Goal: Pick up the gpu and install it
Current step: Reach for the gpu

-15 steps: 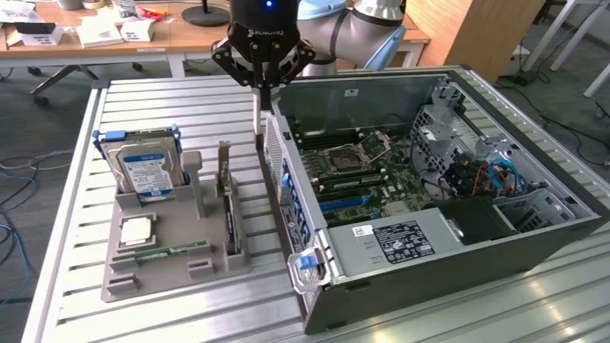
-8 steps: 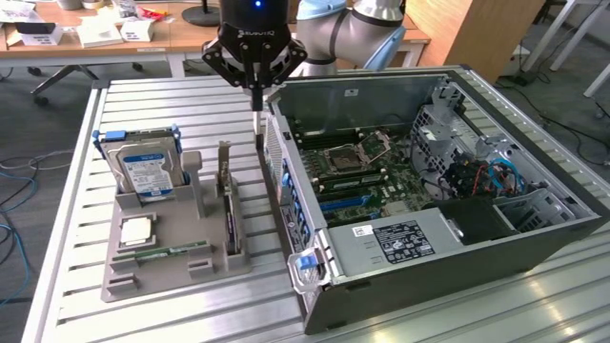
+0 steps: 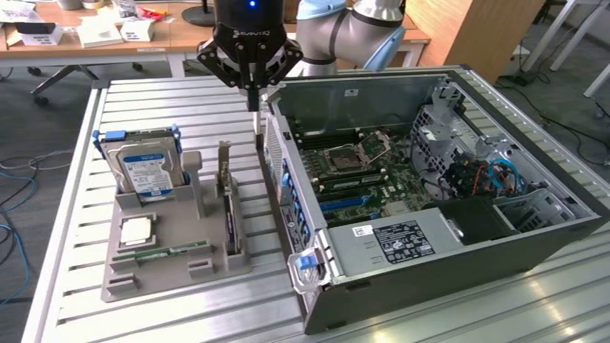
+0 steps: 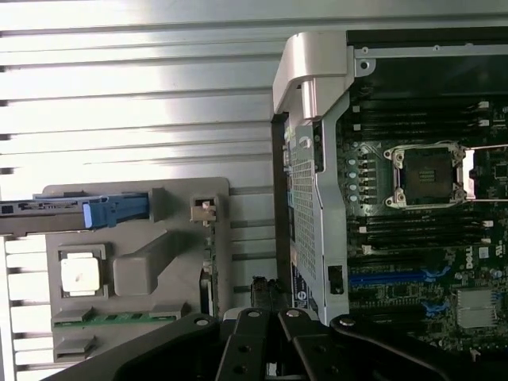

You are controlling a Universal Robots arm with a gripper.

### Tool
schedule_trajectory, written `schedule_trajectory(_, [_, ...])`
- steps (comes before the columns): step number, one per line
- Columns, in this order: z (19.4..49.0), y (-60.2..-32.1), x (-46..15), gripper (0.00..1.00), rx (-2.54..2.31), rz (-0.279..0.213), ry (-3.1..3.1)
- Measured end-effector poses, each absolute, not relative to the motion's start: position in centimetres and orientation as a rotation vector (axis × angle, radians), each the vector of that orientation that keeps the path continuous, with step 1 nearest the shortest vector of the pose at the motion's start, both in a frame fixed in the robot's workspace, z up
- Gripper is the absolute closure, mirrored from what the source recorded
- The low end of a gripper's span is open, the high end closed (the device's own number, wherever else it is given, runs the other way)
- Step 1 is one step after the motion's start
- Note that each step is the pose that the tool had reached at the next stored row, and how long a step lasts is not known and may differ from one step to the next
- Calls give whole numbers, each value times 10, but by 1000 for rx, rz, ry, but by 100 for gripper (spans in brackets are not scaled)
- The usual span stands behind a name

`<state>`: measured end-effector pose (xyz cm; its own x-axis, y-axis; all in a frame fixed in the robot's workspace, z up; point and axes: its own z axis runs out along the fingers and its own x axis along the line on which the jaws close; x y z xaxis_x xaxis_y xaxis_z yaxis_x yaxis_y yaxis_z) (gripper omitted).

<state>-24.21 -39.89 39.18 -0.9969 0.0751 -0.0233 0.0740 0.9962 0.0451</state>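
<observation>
The gpu [image 3: 231,214] stands on edge in a slot of the grey holder tray [image 3: 171,275], its silver end bracket [image 3: 225,161] pointing up. In the wrist view the gpu [image 4: 208,286] appears as a thin dark edge along the tray's side. My gripper [image 3: 253,100] hangs above the slatted table, over the gap between the tray's right side and the computer case [image 3: 458,271]. Its fingers are shut with nothing between them. It is higher than the gpu and to the right of it, not touching it. The wrist view has the gripper [image 4: 266,321] over that same gap.
A silver hard drive [image 3: 143,168] with a blue label stands in the tray's far left corner. A processor chip [image 3: 136,229] and a green memory stick [image 3: 167,251] lie in the tray. The open case shows the motherboard [image 3: 367,179] and a grey power supply [image 3: 401,239].
</observation>
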Motion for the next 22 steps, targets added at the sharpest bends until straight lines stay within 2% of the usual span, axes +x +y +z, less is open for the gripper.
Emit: schedule_trajectory(22, [392,-399,-247,89,117,69,3114])
